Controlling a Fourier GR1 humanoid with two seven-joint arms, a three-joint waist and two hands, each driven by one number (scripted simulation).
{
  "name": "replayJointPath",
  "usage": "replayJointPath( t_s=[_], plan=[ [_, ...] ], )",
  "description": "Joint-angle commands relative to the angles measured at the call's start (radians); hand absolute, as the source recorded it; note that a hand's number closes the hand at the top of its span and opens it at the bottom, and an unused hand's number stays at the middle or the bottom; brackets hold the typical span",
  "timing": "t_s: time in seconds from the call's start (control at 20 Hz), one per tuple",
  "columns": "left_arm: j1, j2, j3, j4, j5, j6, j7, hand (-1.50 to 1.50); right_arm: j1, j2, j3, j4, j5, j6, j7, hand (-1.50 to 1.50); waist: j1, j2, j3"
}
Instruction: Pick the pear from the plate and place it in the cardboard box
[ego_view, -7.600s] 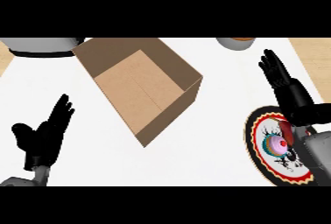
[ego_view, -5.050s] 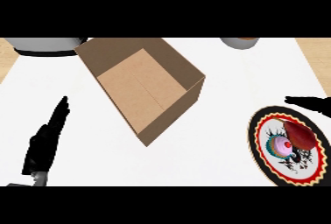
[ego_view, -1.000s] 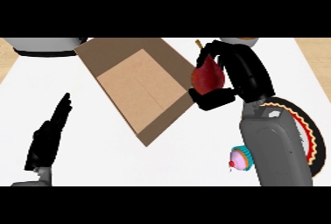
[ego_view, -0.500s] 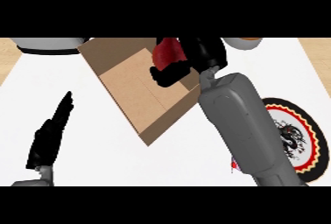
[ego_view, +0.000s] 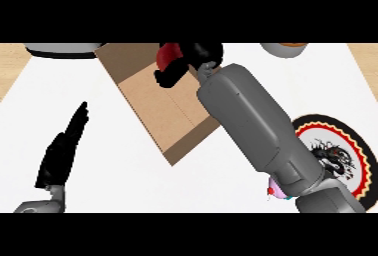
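Over the far end of the open cardboard box (ego_view: 159, 107), the right hand (ego_view: 177, 74) is curled round the red pear (ego_view: 170, 52), fingers and thumb wrapped about it so that only part of the fruit shows. The pear is held above the box's inner floor, near its back wall; whether it touches the cardboard cannot be told. The grey right forearm (ego_view: 255, 122) runs slantwise from the lower right, crossing the box's right edge and hiding the left part of the patterned plate (ego_view: 356, 141), which lies on the white table (ego_view: 317, 85) well apart from the fruit. The left hand (ego_view: 63, 145) rests at the table's left side, seen edge-on, its fingers straight and holding nothing. A bowl (ego_view: 284, 49) stands at the far edge, cut off by the view.
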Motion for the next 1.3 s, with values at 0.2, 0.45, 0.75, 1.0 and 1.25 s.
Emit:
replayJointPath(
  t_s=[0.2, 0.45, 0.75, 1.0, 1.25],
  plan=[
    [-0.049, -0.029, -0.043, -0.02, -0.029, 0.003, 0.036, 0.0, -0.078, 0.0, 0.079, 0.314, -0.141, -0.134, -0.017, 1.5, 0.043, 0.012, 0.0],
    [-0.064, -0.017, -0.02, 0.048, -0.008, -0.026, -0.014, 0.0, -0.045, 0.0, 0.157, 0.36, -0.248, -0.225, -0.069, -1.5, 0.065, 0.018, -0.001],
    [-0.05, -0.008, -0.022, -0.004, -0.017, -0.024, 0.024, 0.0, -0.059, 0.0, 0.067, 0.358, -0.368, -0.316, -0.19, -1.5, 0.059, 0.013, 0.001],
    [-0.024, -0.02, -0.02, 0.022, -0.014, -0.02, -0.017, 0.0, -0.075, 0.0, -0.065, 0.327, -0.482, -0.475, -0.264, -1.5, 0.044, 0.012, 0.002],
    [-0.026, -0.015, 0.004, 0.028, -0.032, 0.012, 0.0, 0.0, -0.017, -0.001, -0.217, 0.306, -0.596, -0.473, -0.455, -1.5, 0.002, 0.008, 0.003]
  ],
)
